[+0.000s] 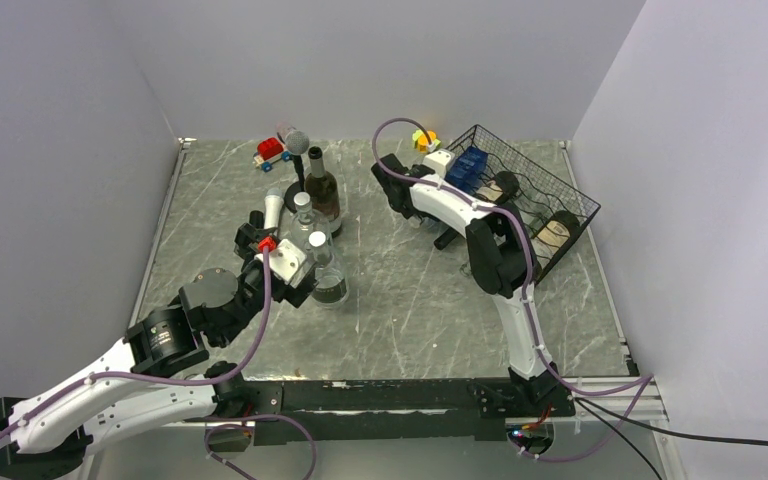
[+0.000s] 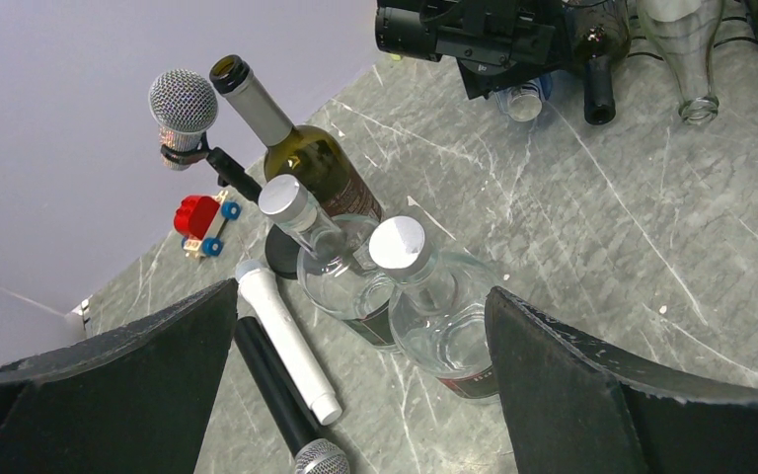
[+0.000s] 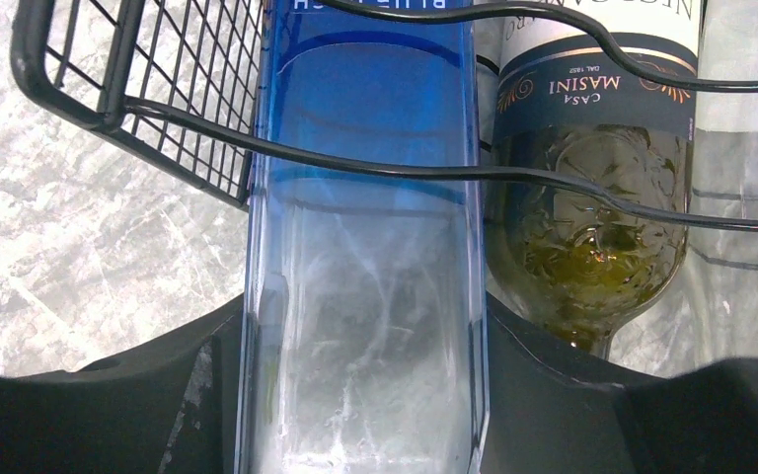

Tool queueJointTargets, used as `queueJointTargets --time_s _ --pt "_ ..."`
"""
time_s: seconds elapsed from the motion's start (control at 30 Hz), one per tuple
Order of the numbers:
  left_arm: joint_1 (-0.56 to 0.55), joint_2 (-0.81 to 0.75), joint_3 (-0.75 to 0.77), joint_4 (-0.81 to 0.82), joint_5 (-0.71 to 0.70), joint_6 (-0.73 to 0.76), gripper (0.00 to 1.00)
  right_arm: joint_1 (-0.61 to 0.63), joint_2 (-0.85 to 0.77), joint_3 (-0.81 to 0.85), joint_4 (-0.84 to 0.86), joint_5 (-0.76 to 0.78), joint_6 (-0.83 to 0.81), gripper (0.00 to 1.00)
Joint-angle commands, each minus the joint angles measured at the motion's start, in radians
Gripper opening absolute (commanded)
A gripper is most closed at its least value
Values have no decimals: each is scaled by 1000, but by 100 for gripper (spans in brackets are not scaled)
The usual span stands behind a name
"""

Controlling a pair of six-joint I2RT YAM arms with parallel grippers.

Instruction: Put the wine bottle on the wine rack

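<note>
The black wire wine rack (image 1: 560,195) stands at the back right and holds several lying bottles. My right gripper (image 1: 447,165) is shut on a blue-tinted glass bottle (image 1: 467,168) at the rack's left end. In the right wrist view the blue bottle (image 3: 365,247) lies between my fingers (image 3: 553,395), its top under the rack's wavy wire (image 3: 138,109), beside a green labelled bottle (image 3: 592,227). A dark wine bottle (image 1: 321,185) stands mid-table, with two clear bottles (image 1: 328,275) in front of it. My left gripper (image 1: 295,272) is open beside them, with the clear bottles beyond its fingers (image 2: 553,375), untouched.
A microphone on a stand (image 1: 294,140) and a red toy car (image 1: 272,150) are at the back left. A white microphone (image 2: 286,341) and a black one (image 2: 276,395) lie by my left gripper. A yellow toy (image 1: 424,139) sits just left of the rack. Walls close in on three sides.
</note>
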Motion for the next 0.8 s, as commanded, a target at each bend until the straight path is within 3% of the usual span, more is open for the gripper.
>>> queueJointTargets --time_s 0.0,0.07,0.2,0.3,0.77 --pt "2 -6 25 7 -24 -31 99 -25 -29 78 54 109 -22 0" --pt "2 -10 24 6 -23 -35 99 -26 -50 47 82 88 -46 0" --pt "2 -19 15 15 -20 -37 99 -26 -103 -55 218 13 -141 33" --pt "2 -22 13 13 -20 -42 99 -28 -107 -71 251 -39 -179 50" --pt "2 -36 19 -29 -37 -52 99 -39 -80 -27 238 -198 -230 84"
